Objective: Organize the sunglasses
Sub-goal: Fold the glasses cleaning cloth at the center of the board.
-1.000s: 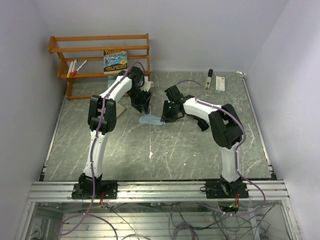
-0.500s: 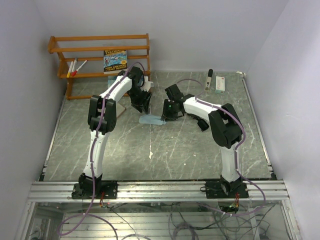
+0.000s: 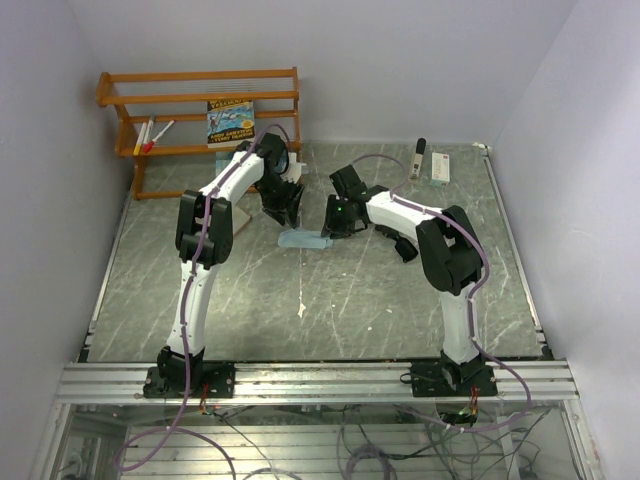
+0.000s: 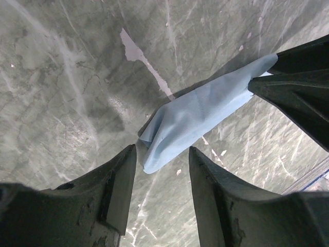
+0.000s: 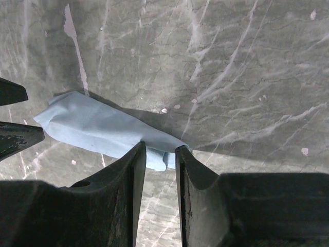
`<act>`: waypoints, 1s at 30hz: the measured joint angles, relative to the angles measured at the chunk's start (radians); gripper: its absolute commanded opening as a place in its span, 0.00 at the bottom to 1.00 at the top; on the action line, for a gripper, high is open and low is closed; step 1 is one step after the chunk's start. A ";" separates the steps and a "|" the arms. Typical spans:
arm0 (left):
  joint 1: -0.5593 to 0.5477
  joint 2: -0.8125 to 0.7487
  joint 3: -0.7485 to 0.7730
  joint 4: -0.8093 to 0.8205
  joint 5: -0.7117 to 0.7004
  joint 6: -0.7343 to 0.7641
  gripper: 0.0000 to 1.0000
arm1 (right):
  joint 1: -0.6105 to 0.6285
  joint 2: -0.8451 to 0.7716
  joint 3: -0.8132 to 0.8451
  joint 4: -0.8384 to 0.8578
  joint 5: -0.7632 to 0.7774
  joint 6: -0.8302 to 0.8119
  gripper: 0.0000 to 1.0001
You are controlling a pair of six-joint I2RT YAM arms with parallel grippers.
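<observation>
Midway across the grey-green, white-veined tabletop (image 3: 300,310), stretched between the two grippers: a pale blue, limp fabric pouch (image 3: 303,240). Lies flattened and creased, broad through the middle and narrowing to a rounded, folded-over tip at its left end. Looks thin and soft, with no stiffness to hold a shape. Reads as a sleeve for sunglasses, but could equally be a wiping cloth; cannot tell which. Cannot make out any sunglasses for certain in any view.

Runs lengthwise from gripper to gripper, long axis roughly left to right across the table in the overhead view, slanting a little.

Right gripper (image 5: 160,150): jaws drawn narrow around the pouch's right end, not yet pinching it. Bunches up slightly there, then trails away toward the other arm.

Left gripper (image 4: 162,154): jaws parted about halfway, holding nothing. Hangs over the free left tip, with that tip sitting right at the gap between the fingertips and seemingly clear of both pads. Points at a slant to the pouch's length, so the closing line crosses it diagonally.

Nearer to the left end: the left arm, by a wide margin. Probably calls for a short advance and a close on that tip, keeping low enough to catch fabric lying nearly flat against the table.
</observation>
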 measured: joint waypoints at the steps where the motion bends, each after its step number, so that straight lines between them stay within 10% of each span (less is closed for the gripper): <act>1: 0.000 0.000 0.000 0.000 0.001 0.000 0.56 | -0.001 0.002 0.000 0.001 0.000 0.000 0.29; 6: 0.000 0.000 0.000 0.000 0.006 -0.002 0.55 | -0.005 0.002 0.000 0.011 -0.004 0.000 0.28; 12: 0.000 0.000 0.000 0.000 0.007 -0.003 0.55 | -0.010 0.002 0.000 0.032 -0.005 0.002 0.01; 30: 0.000 0.000 0.000 0.000 0.018 -0.003 0.53 | -0.056 0.011 0.032 0.031 -0.059 0.065 0.00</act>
